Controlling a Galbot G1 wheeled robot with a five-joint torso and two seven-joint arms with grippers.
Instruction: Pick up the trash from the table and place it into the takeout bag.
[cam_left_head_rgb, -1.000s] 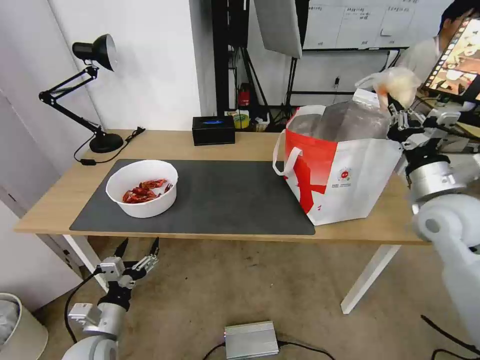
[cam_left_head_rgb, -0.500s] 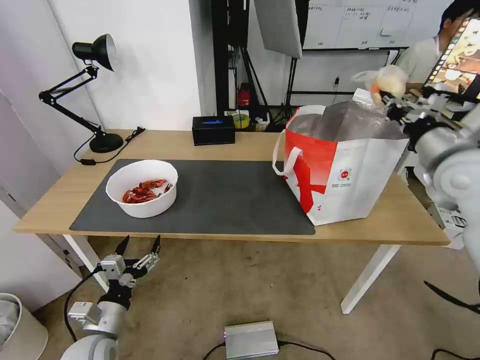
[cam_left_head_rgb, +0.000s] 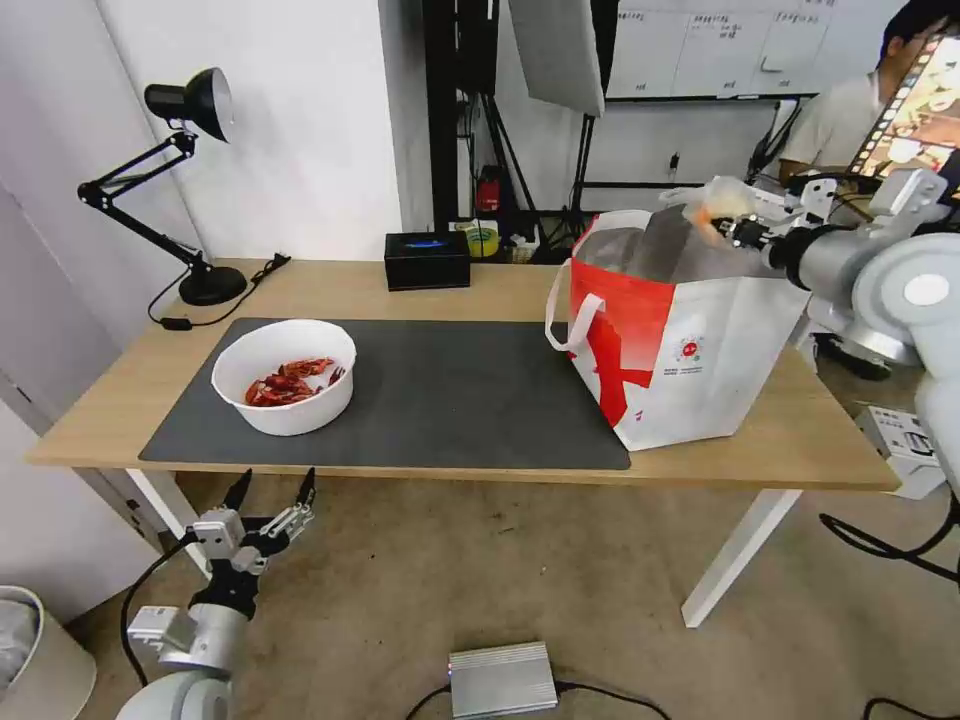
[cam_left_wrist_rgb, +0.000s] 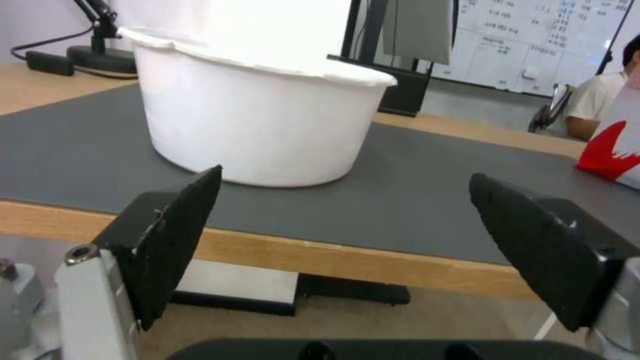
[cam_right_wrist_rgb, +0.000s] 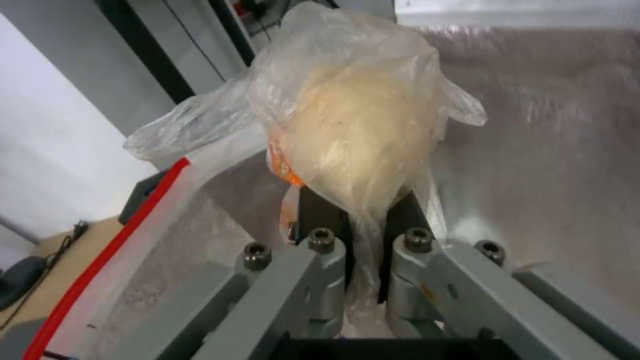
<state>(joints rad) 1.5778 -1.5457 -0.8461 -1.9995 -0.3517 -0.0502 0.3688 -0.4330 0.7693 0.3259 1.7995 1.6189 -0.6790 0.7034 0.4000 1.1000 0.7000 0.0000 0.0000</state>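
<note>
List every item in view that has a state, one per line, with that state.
small clear bag: pinched in the right claw, over the takeout bag's opening.
right claw: shut on the small clear bag.
left claw: open, empty, below the table's front edge.
takeout bag: upright, mouth open.
white bowl: upright on the grey mat, red shells inside.
desk lamp: appears off.

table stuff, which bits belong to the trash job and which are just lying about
Job: white round bowl of red shells; clear plastic bag with beige lump pinched by right gripper; white-and-red foil-lined takeout bag.
Lying about: black desk lamp; black tissue box.
</note>
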